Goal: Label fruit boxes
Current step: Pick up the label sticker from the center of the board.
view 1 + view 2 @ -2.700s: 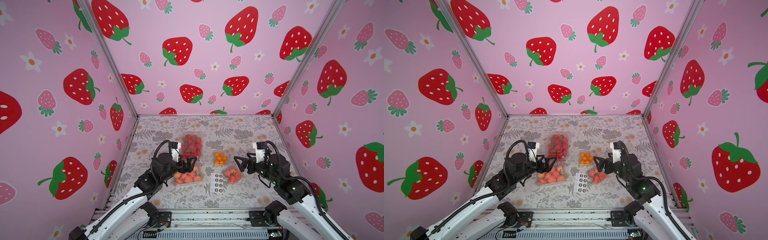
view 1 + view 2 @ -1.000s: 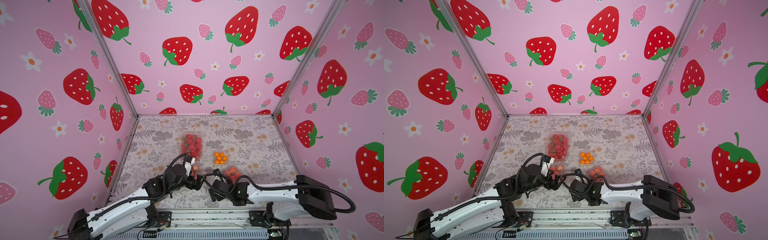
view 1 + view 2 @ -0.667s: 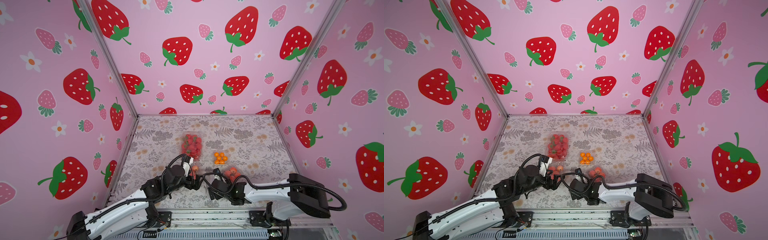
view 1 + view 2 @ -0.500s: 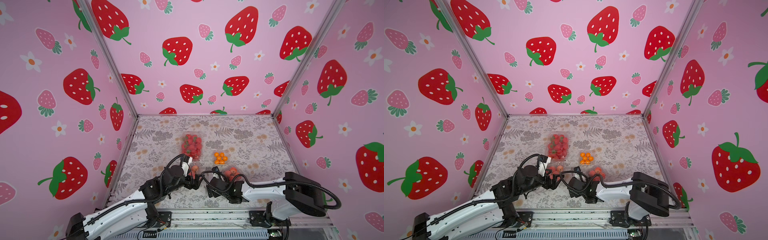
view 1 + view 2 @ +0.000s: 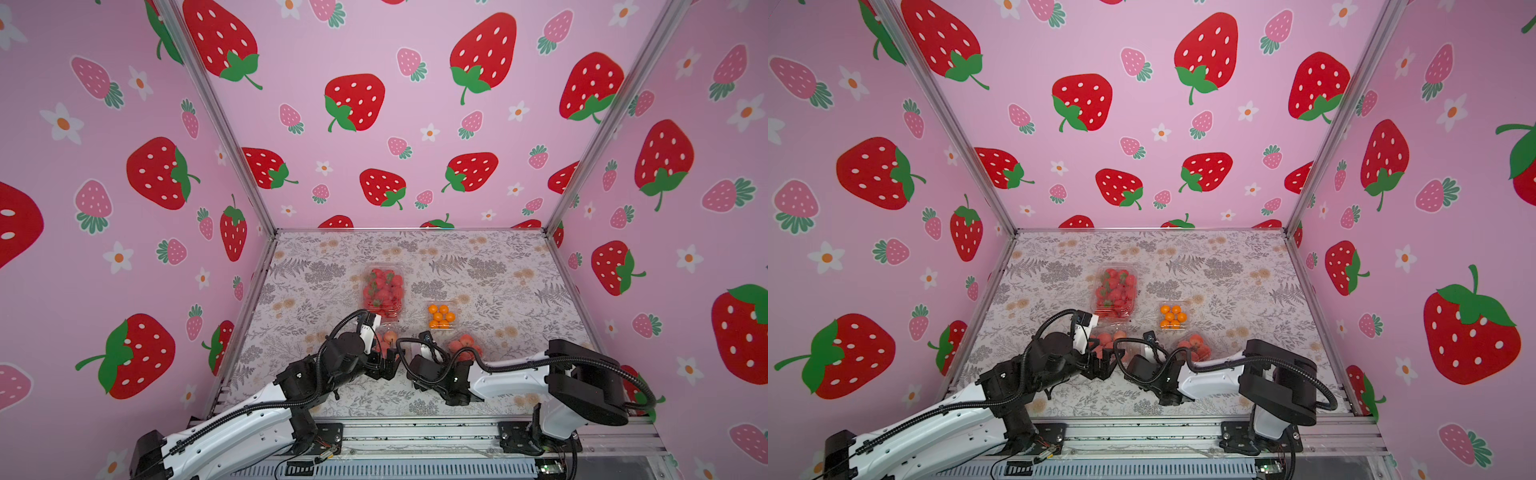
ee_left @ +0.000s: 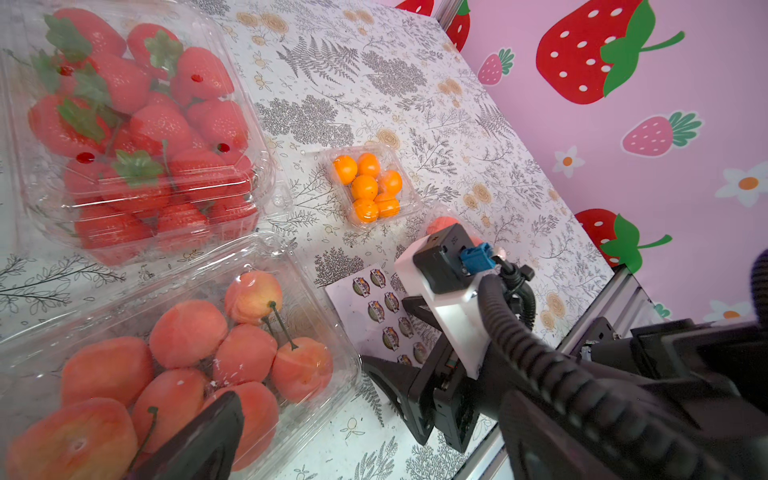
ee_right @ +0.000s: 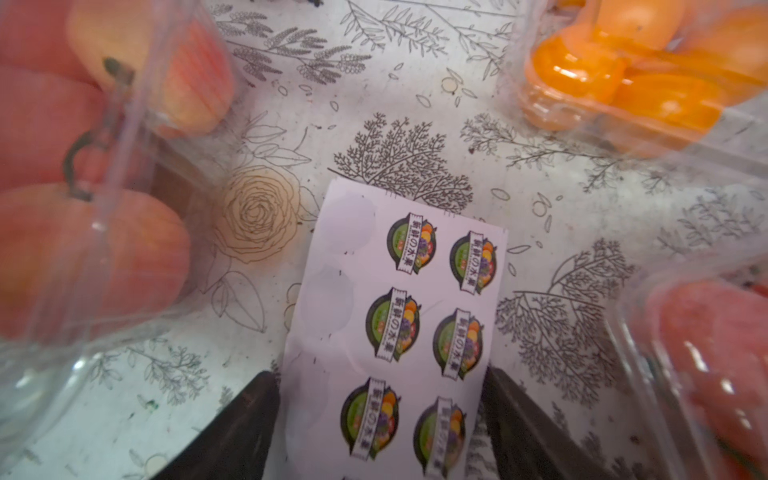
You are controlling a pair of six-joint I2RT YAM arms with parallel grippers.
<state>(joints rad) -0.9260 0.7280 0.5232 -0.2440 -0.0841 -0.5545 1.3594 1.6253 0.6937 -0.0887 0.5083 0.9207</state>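
Tools have dropped to the near counter (image 5: 478, 266) in both top views, left tool (image 5: 384, 369) beside right tool (image 5: 411, 366), before four fruit boxes: strawberry box (image 5: 383, 291), orange box (image 5: 441, 316), large peach box (image 5: 384, 338), small peach box (image 5: 465, 345). Left wrist: its jaws gape. Right wrist: narrowing jaws straddle one sticker sheet (image 7: 395, 316), six labels whole; peeling likely next.

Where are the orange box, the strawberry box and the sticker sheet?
orange box (image 6: 368, 187): left wrist view, middle orange.
strawberry box (image 5: 383, 291): a top view, lid's middle.
sticker sheet (image 7: 394, 326): right wrist view, a middle sticker.
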